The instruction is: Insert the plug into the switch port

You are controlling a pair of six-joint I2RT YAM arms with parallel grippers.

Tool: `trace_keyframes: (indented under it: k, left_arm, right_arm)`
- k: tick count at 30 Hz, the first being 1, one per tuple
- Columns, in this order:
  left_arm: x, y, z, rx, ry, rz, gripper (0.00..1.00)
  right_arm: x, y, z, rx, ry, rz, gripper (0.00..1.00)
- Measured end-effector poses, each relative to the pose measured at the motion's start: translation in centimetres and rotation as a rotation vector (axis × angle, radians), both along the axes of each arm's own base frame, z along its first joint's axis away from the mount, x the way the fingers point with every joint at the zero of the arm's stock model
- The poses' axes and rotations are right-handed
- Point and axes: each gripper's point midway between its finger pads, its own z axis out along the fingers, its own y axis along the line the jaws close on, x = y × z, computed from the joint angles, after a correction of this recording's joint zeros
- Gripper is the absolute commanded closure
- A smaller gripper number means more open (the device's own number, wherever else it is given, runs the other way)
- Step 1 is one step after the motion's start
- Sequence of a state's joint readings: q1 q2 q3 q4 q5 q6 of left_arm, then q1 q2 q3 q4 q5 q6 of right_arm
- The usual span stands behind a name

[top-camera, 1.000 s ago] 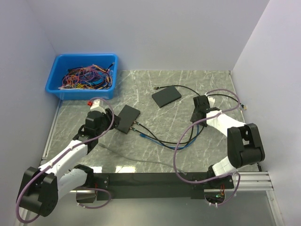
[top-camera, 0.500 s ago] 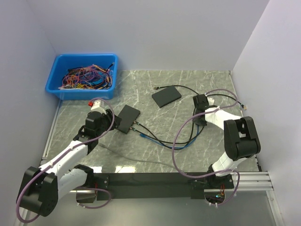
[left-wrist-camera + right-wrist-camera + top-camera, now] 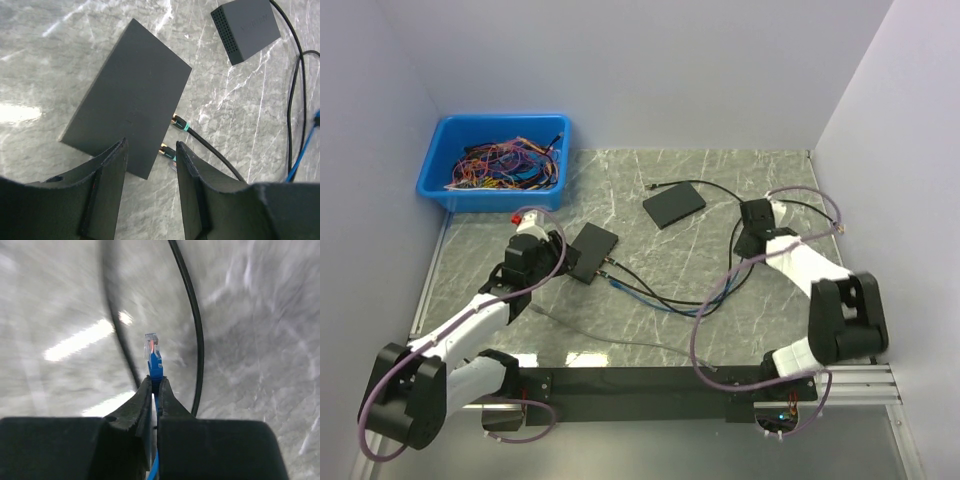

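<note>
Left arm [image 3: 470, 320] stretched forward; left gripper [image 3: 150, 152] angled down, jaws standing partly apart. Right arm [image 3: 810, 270] folded sharply at elbow; right gripper [image 3: 154, 385] pinched shut on plug [image 3: 152, 352]

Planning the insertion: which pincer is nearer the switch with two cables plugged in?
Left. The left pincer is poised at the switch's near edge, across from its plugged cables; the right pincer, shut on the blue plug, is far off to its right.
</note>
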State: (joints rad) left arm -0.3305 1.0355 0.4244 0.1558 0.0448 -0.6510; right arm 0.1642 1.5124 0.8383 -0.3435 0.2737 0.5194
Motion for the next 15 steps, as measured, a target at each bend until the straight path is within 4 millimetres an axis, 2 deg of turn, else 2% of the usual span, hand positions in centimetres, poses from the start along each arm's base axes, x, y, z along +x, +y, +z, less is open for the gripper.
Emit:
trace_keyframes:
  k: [4,8,12,15]
  left_arm:
    - [0.7,-0.7,-0.3,-0.019,0.024,-0.014,0.51]
    - [2.1,-1.8,-0.1,-0.044,0.039,-0.03,0.52]
    - [4.9,-3.3,1.0,-0.072,0.032,-0.049,0.52]
    - [7.0,-4.7,1.9,-0.098,0.022,-0.069,0.52]
  right_arm:
    - [1.7,0.3,5.0,0.036,-0.189,-0.012,1.0]
    - [4.4,1.1,7.6,0.069,-0.265,0.001,1.0]
    - [8.8,2.6,8.0,0.101,-0.272,0.03,1.0]
    - [12.5,3.7,7.1,0.118,-0.24,0.052,1.0]
